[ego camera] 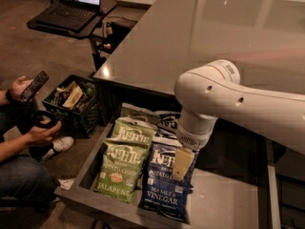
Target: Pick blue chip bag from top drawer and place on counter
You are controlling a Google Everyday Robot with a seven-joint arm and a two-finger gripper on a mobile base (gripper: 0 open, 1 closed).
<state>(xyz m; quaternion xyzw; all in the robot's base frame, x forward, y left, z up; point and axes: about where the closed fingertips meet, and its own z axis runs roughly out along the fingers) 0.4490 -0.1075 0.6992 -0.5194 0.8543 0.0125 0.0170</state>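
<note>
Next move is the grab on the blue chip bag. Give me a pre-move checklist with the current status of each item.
1. Drawer open: ok, bags exposed.
2. Blue chip bag reachable: ok, it lies flat on top, near the drawer's front.
3. Gripper on target: ok, it sits over the blue bag's upper half.
4. Grasp secured: not yet.
5. Green chip bag out of the way: cannot tell, it lies against the blue bag's edge.
6. Person away from arm: ok, seated on the floor beside the drawer.
</note>
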